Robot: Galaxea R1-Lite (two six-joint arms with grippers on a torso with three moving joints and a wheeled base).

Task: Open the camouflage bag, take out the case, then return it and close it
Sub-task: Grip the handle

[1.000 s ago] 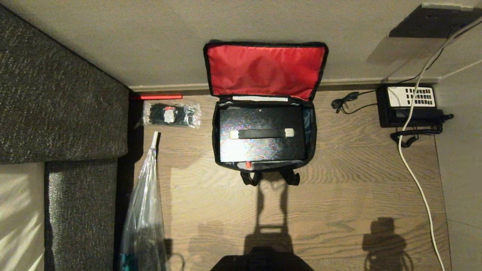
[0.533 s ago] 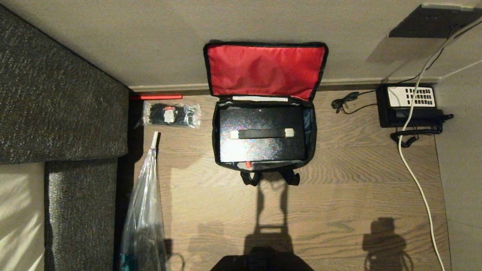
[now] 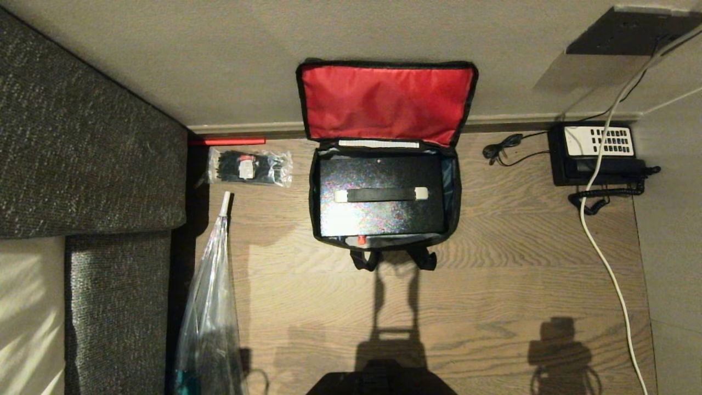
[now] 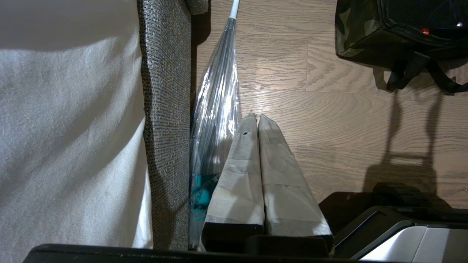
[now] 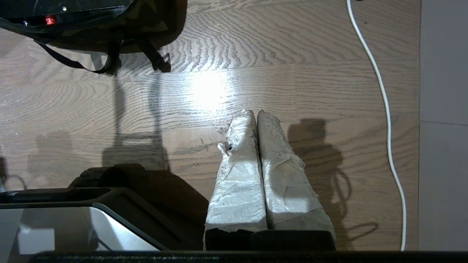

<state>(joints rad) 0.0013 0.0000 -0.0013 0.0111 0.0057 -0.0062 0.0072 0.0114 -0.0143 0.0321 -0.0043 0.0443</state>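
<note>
The sofa (image 3: 82, 148) stands left of the bag (image 3: 384, 164); the bag lies open on the floor (image 3: 493, 274), red lid against the wall. The case (image 3: 381, 195) lies inside it. Both pincers, left (image 4: 257, 120) and right (image 5: 255, 116), hang pressed together, empty, nearer the robot than the bag. No writing is readable.

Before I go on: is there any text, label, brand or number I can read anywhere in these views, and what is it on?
No text is readable in any view.
Telephone: white keypad with dark keys, markings too small to read.
Packet of cable ties: white and red label, print too small to read.
Camouflage bag: pale strip under the red lid lining, no legible print.
Case: no lettering visible.
</note>
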